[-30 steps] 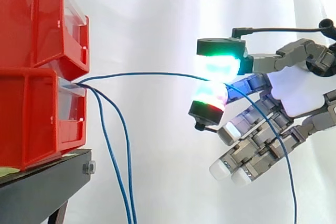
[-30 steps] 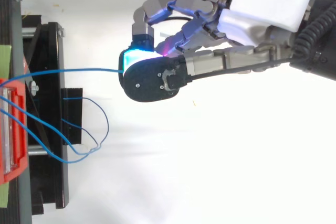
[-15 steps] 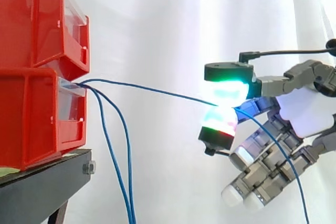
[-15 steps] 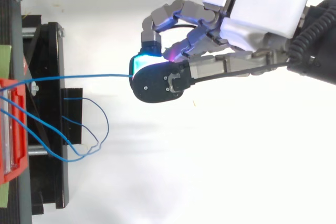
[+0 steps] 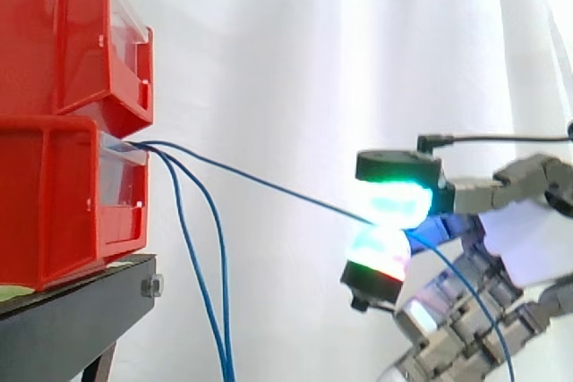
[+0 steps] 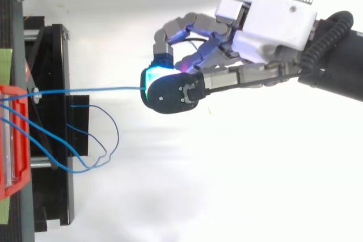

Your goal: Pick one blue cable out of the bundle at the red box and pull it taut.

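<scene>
Two red bins are stacked on a black stand at the left. Thin blue cables come out at the lower bin's front. One blue cable runs in a straight line down and right from the bin to my hand, which is shut on it between two glowing green fingertips. In the top view that same cable stretches level from the bin to the hand. Past the pinch, the cable's free end hangs down over the other fingers.
Two other blue cables hang slack from the bin down past the stand's front edge. From above their loops lie beside the stand. A white curtain is behind everything.
The hand has sunk lower and moved a little further right, away from the bins. The pinched cable went from a slight upward arc to a straight slanted line.
</scene>
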Controlling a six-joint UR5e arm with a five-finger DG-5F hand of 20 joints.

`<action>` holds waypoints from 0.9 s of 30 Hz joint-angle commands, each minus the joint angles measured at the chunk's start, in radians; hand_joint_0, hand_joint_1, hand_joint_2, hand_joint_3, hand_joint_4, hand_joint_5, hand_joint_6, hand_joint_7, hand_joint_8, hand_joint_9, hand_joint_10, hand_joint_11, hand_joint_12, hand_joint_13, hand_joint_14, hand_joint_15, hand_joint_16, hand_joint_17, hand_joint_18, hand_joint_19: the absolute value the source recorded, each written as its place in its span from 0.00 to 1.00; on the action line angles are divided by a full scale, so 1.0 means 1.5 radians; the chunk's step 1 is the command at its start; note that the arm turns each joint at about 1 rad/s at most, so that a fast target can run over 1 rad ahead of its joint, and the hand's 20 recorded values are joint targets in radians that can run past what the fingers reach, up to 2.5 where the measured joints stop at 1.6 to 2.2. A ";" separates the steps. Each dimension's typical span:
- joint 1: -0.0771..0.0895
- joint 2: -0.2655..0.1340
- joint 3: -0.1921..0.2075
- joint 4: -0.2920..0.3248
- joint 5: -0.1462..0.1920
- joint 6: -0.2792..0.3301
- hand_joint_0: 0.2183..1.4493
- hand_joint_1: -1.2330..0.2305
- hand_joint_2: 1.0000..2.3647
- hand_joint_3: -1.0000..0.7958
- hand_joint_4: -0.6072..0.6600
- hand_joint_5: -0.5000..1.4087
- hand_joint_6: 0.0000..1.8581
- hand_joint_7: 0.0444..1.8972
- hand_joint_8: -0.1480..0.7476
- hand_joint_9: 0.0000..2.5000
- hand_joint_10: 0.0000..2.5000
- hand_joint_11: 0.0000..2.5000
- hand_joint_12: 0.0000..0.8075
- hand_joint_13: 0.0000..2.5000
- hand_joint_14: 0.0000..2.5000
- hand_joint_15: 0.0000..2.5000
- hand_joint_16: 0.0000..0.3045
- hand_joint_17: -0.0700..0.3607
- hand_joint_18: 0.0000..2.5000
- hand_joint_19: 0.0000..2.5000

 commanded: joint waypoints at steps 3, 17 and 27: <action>0.001 0.000 -0.074 0.199 -0.017 0.003 0.48 0.32 0.00 0.30 0.28 0.15 0.51 0.73 0.49 0.37 0.00 0.40 0.46 0.23 0.00 0.13 0.16 0.42 0.19 0.08; 0.004 0.000 -0.138 0.353 -0.017 -0.020 0.48 0.32 0.00 0.31 0.28 0.15 0.51 0.73 0.49 0.37 0.00 0.40 0.46 0.23 0.00 0.13 0.16 0.42 0.19 0.08; 0.004 0.000 -0.137 0.346 -0.015 -0.031 0.48 0.32 0.00 0.31 0.29 0.15 0.51 0.73 0.49 0.37 0.00 0.40 0.47 0.23 0.00 0.13 0.16 0.42 0.19 0.08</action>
